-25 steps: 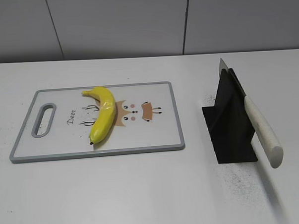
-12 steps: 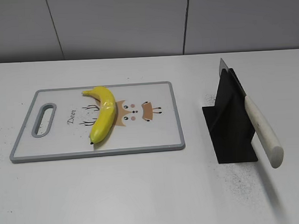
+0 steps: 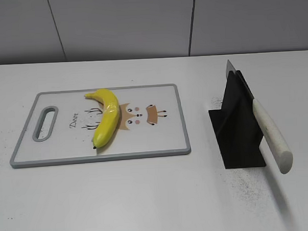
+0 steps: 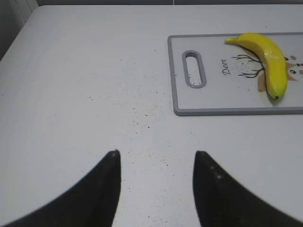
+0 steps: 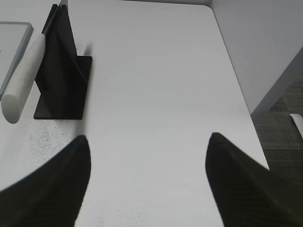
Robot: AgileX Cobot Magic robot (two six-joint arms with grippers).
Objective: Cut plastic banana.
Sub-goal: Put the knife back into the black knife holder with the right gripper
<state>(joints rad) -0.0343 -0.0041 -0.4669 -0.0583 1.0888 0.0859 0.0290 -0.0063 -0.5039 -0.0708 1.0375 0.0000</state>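
Nothing has shifted: plastic banana (image 3: 106,117) uncut, knife (image 3: 270,134) racked, left end effector (image 4: 156,156) and right end effector (image 5: 147,144) gaping, empty.

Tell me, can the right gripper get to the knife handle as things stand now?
Probably yes. The right gripper is open, and only bare table lies between it and the knife handle, which sticks out from the black stand.
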